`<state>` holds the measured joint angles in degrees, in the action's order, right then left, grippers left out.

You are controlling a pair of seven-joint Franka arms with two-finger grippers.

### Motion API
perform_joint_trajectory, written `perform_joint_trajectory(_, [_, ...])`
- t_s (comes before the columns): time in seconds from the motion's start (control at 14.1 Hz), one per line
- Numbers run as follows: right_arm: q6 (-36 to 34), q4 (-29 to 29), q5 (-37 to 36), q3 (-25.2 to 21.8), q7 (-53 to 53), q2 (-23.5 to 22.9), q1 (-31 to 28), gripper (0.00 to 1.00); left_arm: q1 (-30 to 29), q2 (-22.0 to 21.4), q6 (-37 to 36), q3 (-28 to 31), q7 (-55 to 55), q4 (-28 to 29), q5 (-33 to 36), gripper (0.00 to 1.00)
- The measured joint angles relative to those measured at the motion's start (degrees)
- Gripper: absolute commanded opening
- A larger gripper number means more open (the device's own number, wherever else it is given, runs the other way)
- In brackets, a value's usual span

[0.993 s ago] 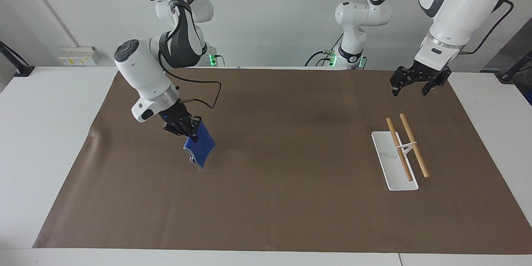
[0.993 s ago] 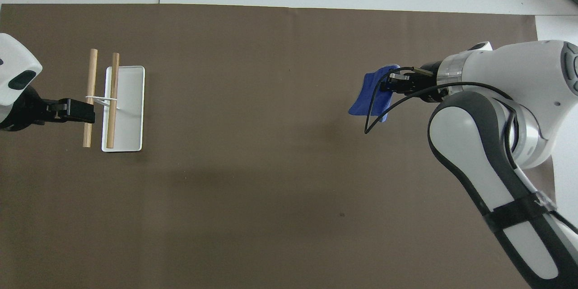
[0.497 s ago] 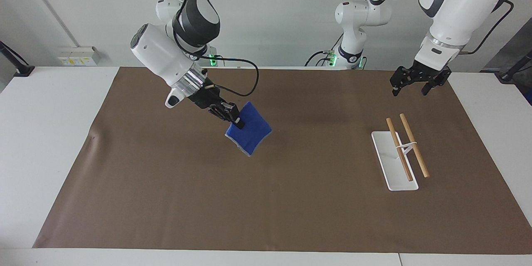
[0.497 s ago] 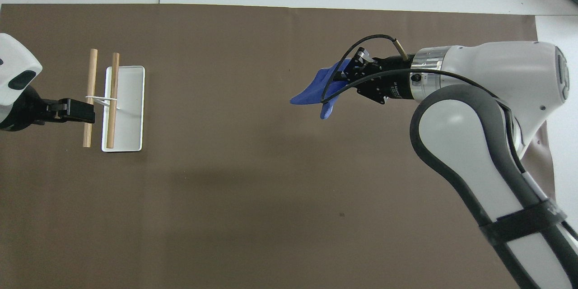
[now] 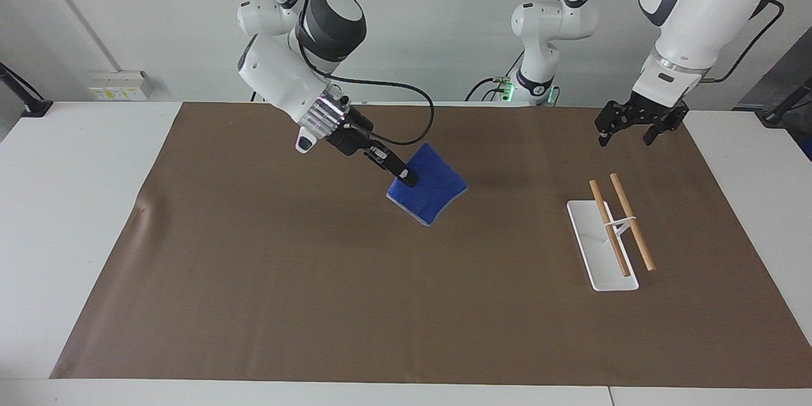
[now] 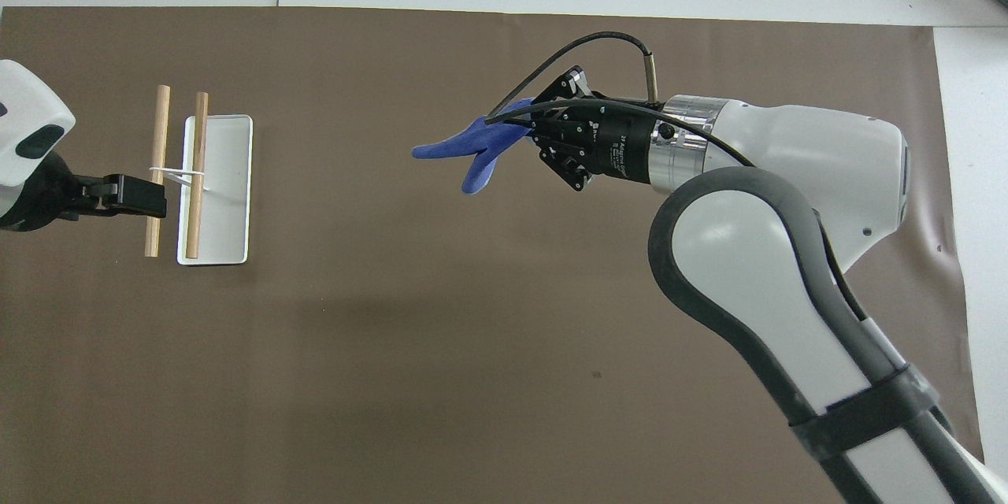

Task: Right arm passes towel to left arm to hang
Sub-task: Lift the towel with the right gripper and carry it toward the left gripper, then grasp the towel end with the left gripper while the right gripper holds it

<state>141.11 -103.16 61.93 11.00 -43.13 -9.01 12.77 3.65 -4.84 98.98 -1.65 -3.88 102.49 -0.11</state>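
Observation:
The bright-blue towel (image 5: 433, 186) hangs in the air from my right gripper (image 5: 406, 176), which is shut on the middle of one of its edges over the middle of the brown mat. In the overhead view the towel (image 6: 471, 150) sticks out from the right gripper (image 6: 529, 124) toward the left arm's end of the table. My left gripper (image 5: 632, 130) waits open and empty in the air by the hanging rack; in the overhead view the left gripper (image 6: 143, 198) covers part of a rod.
The rack has a white base (image 5: 597, 258) and two wooden rods (image 5: 630, 221) on a wire stand, also in the overhead view (image 6: 198, 173). The brown mat (image 5: 355, 304) covers the table. The lower part of my left arm (image 5: 547, 32) stands at the robots' edge.
My right arm has lifted the towel and carried it from its own end to over the mat's middle, toward the left arm. The left arm has not moved.

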Motion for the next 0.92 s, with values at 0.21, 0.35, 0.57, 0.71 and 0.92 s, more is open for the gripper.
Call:
perform_joint_trajectory(0.21, [4.85,0.0,4.93,0.01,-5.15,-0.11,2.72,0.0,-0.07,-0.57,-0.94,0.19,-3.9,0.71,0.0,1.0])
perform_joint_trajectory(0.35, [7.84,-0.01,5.49,0.02,-7.08,-0.41,4.81,0.0,-0.1,-0.96,0.21,0.2,-14.68,1.83,-1.97,1.0])
perform_joint_trajectory(0.57, [8.88,-0.02,6.84,0.03,-7.55,-0.73,5.87,0.0,0.31,-1.19,8.02,-0.24,-35.76,4.17,-8.85,1.0])
perform_joint_trajectory(0.71, [8.88,-0.02,9.59,0.03,-7.56,-0.75,5.89,0.0,0.56,-1.2,12.1,-0.88,-45.68,5.09,-12.57,1.0])
perform_joint_trajectory(0.92, [8.88,-0.03,11.01,0.03,-7.96,-1.01,6.38,0.0,0.57,-1.21,17.36,-2.68,-57.68,5.38,-15.08,1.0])
